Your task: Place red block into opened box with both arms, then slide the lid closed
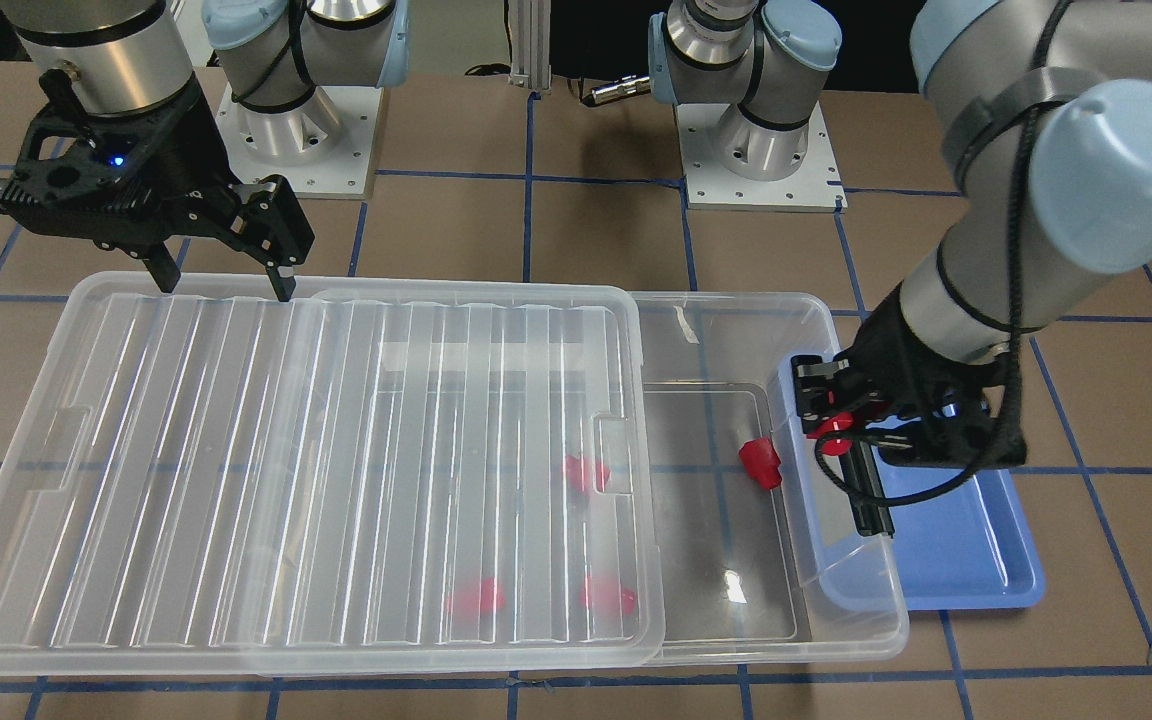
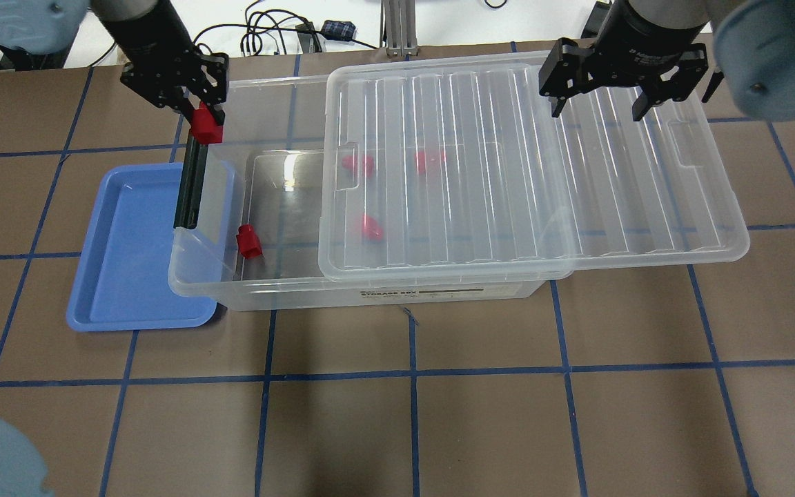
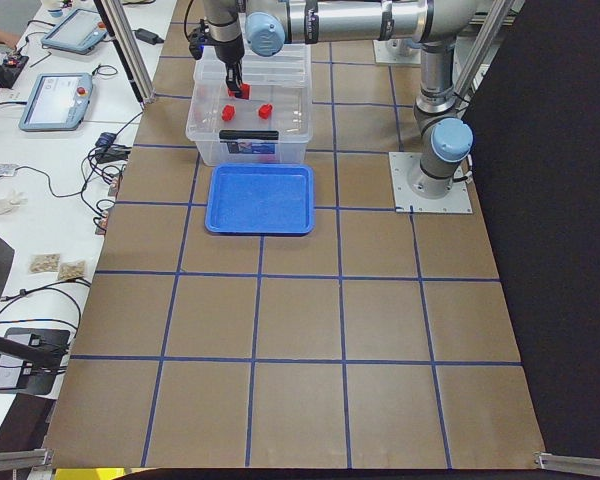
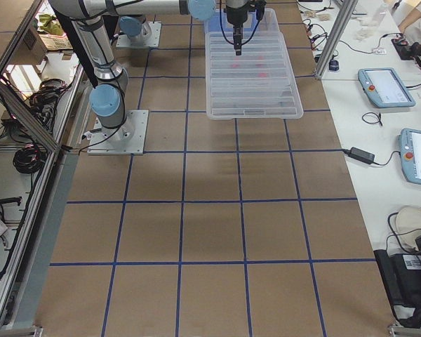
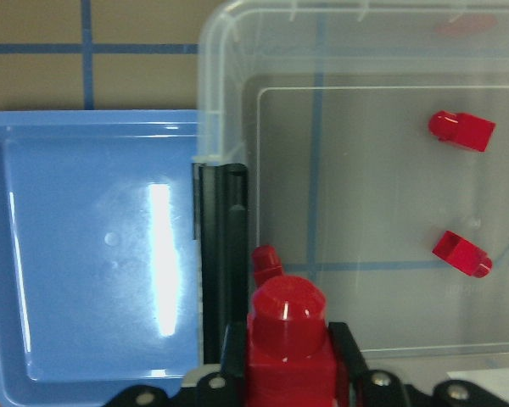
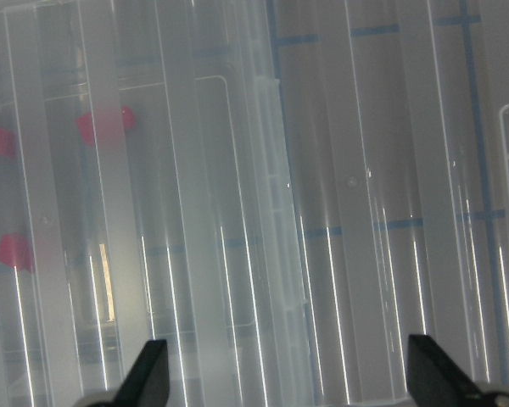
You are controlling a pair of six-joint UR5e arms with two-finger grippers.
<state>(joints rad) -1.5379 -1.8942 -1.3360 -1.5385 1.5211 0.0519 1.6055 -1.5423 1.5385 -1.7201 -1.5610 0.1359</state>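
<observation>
My left gripper [image 2: 205, 124] is shut on a red block [image 2: 208, 129], held over the box's short end beside the black latch bar [image 2: 190, 186]. In the left wrist view the held red block [image 5: 287, 339] sits between the fingers, just right of the latch bar [image 5: 223, 246]. The clear box [image 2: 384, 293] lies partly covered by the ribbed lid [image 2: 508, 172], which overhangs its right end. One loose red block [image 2: 249, 241] rests in the uncovered part; three more show blurred under the lid. My right gripper [image 2: 597, 103] hangs open over the lid's far edge, its fingertips [image 6: 148, 377] well above the ribs.
A blue tray [image 2: 135, 248] lies against the box's left end, partly under its rim. Both arm bases [image 1: 761, 150] stand on plates behind the box. Brown table with a blue tape grid [image 2: 411, 373] stretches out in front of the box.
</observation>
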